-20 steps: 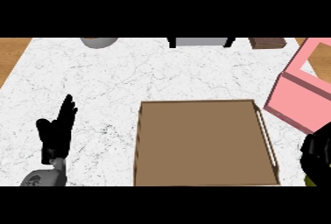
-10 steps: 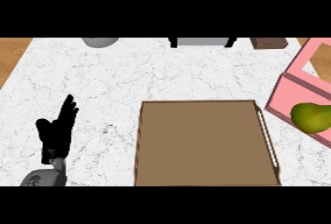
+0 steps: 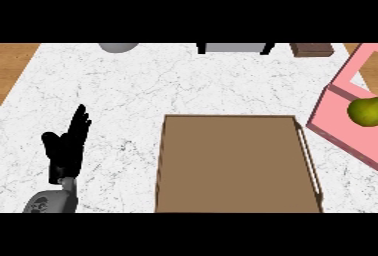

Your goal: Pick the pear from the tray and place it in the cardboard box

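While the left hand rests open on the counter, fingers straight and pointing away, the pear sits at the pink cardboard box at the right edge, beside the brown tray. No right hand shows.

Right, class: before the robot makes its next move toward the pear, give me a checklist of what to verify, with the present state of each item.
1. Pear in sight, at the pink cardboard box: ok.
2. Pear free, no hand on it: ok.
3. Brown tray with nothing in it: ok.
4. Left hand clear of the tray, fingers straight: ok.
5. Right hand in sight: not ok, it shows nowhere.
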Robot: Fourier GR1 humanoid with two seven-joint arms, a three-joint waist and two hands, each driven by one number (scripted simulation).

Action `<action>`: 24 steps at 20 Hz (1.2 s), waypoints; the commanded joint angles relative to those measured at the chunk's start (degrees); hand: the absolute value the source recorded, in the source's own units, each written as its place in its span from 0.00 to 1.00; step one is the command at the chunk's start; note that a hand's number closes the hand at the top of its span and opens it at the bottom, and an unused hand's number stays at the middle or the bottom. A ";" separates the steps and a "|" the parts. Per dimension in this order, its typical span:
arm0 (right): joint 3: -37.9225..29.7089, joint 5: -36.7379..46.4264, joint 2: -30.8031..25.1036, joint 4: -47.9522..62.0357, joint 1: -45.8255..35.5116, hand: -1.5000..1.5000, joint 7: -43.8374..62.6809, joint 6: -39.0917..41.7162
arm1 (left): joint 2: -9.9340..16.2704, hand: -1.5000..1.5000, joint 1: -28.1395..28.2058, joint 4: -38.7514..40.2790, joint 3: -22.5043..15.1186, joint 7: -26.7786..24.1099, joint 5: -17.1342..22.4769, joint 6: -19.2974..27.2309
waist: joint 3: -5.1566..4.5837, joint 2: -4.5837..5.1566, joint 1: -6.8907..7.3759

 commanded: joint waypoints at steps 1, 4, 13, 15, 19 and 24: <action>-0.22 5.41 -3.54 14.10 -2.41 1.00 -8.94 -6.18 | -1.73 0.50 2.51 0.18 -1.56 -3.57 -1.71 0.59 | 0.01 0.13 0.30; -1.02 2.70 -1.15 23.93 -10.03 1.00 -7.00 -6.42 | -0.65 0.50 -0.69 0.51 -0.08 -0.18 -0.90 0.02 | -0.01 0.00 0.10; -7.71 -6.75 0.41 44.29 -14.28 0.00 -24.40 -9.12 | 0.41 0.50 -0.87 0.78 1.66 0.02 0.20 -1.19 | 0.05 0.06 0.14; -9.65 -10.35 0.31 44.14 -15.28 0.00 -27.42 -7.19 | -2.88 0.50 -0.40 4.30 -0.70 -4.01 -3.03 1.73 | 0.03 0.06 -0.32; -15.36 -18.84 0.27 45.40 -16.92 0.00 -31.33 -2.61 | -0.45 0.50 1.51 -1.38 0.20 1.07 -0.77 -0.65 | 0.08 -0.24 -0.06; -22.93 -27.89 -5.07 49.06 -12.69 0.00 -33.53 6.74 | -0.97 0.50 0.72 0.64 1.07 -1.18 -0.51 -0.66 | 0.03 -0.25 -1.05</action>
